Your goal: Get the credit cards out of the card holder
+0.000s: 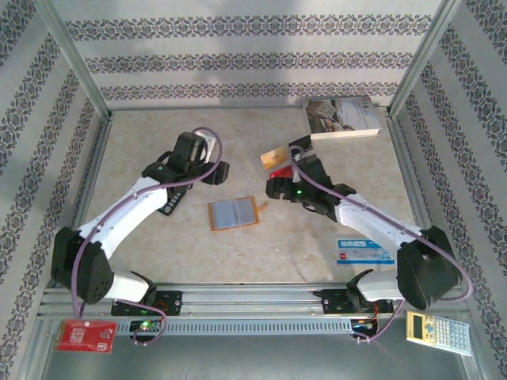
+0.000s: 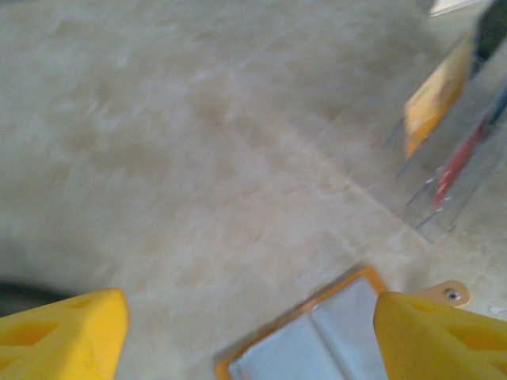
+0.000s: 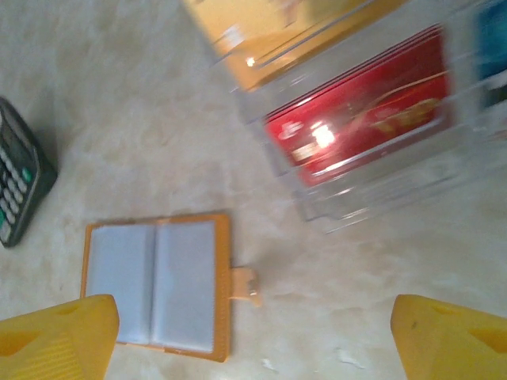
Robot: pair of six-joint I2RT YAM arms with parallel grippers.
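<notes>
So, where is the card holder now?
Top view: the card holder lies open mid-table, black calculator to its left, clear card stand beyond it to the right.

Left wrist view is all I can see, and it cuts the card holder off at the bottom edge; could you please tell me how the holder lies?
Observer: The card holder lies spread open and flat on the table, both blue-grey panels facing up, its clasp tab pointing toward the right arm's side.
Operator: Thank you. Is anything else lying near it?
Observer: A black calculator rests on the side toward the left arm, apart from the holder.
Operator: And how does the right pincer stand?
Observer: The right pincer is open and holds nothing, above the table between the holder and the clear rack.
</notes>
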